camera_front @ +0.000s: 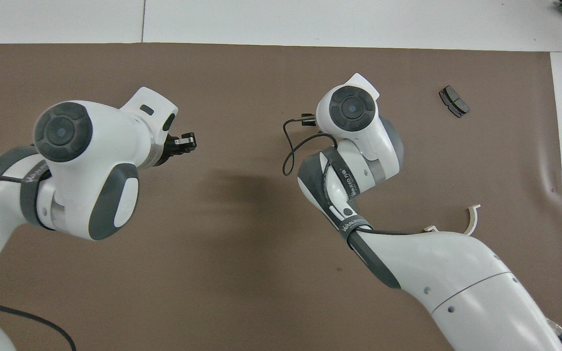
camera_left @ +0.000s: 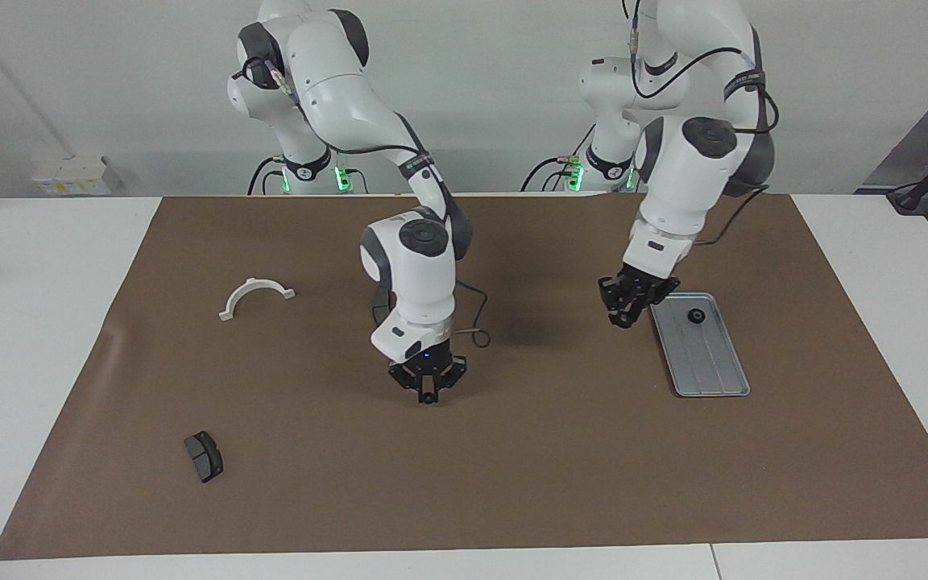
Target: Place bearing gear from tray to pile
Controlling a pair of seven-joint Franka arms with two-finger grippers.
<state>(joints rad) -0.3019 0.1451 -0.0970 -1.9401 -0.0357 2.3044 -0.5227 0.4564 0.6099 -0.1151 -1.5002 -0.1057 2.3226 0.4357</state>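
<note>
Bearing gear (camera_left: 696,316) in tray (camera_left: 714,374), at its robot-near end. Left gripper (camera_left: 623,310) over mat (camera_left: 512,451) just beside tray, jaw state unreadable. Right gripper (camera_left: 428,392) over mat, well apart from tray, jaws unreadable too.

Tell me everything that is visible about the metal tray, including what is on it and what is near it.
The tray is a flat, silver-grey rectangle that looks like metal, with rounded corners, a low raised rim and lengthwise ridges. It lies flat on the brown mat toward the left arm's end of the table, one short end toward the robots. One small black ring-shaped gear sits in it near that end. The left gripper hangs beside that end's corner, not touching it. In the overhead view the left arm hides the tray.
</note>
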